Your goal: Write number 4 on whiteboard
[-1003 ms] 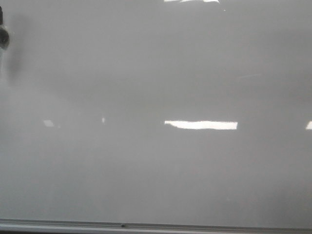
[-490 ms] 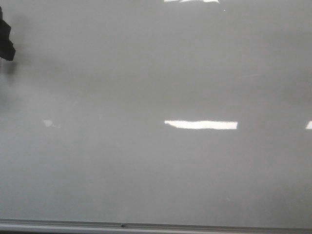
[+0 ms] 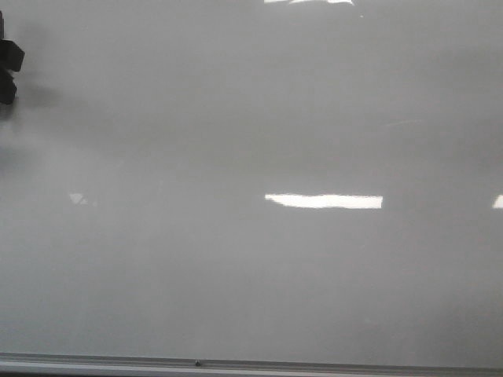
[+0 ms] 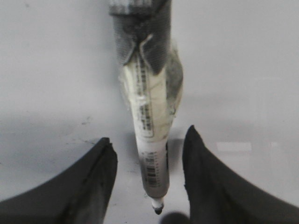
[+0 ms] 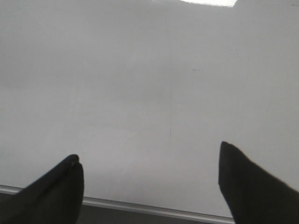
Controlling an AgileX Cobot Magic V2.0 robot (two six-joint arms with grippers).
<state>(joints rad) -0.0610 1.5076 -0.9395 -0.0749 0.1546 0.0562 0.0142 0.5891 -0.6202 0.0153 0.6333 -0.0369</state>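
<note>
The whiteboard (image 3: 251, 275) is a glossy pale grey board that fills the front view. No number 4 shows on it in any view. My left gripper (image 4: 148, 133) has its jaws apart. A taped-up marker (image 4: 147, 116) hangs between them without touching either finger, its dark tip (image 4: 158, 209) pointing at the board. In the front view only a black part of the left gripper (image 3: 6, 71) shows at the far left edge. My right gripper (image 5: 149, 150) is wide open and empty over the board near its frame.
The board's silver frame edge (image 3: 314, 365) runs along the near side, and also shows in the right wrist view (image 5: 154, 208). Bright light reflections (image 3: 324, 201) lie on the board. Faint smudges (image 4: 86, 121) mark the surface by the left gripper.
The black part of my left gripper at the left edge of the front view has shifted slightly down and a little further into view. The board's surface looks the same.
</note>
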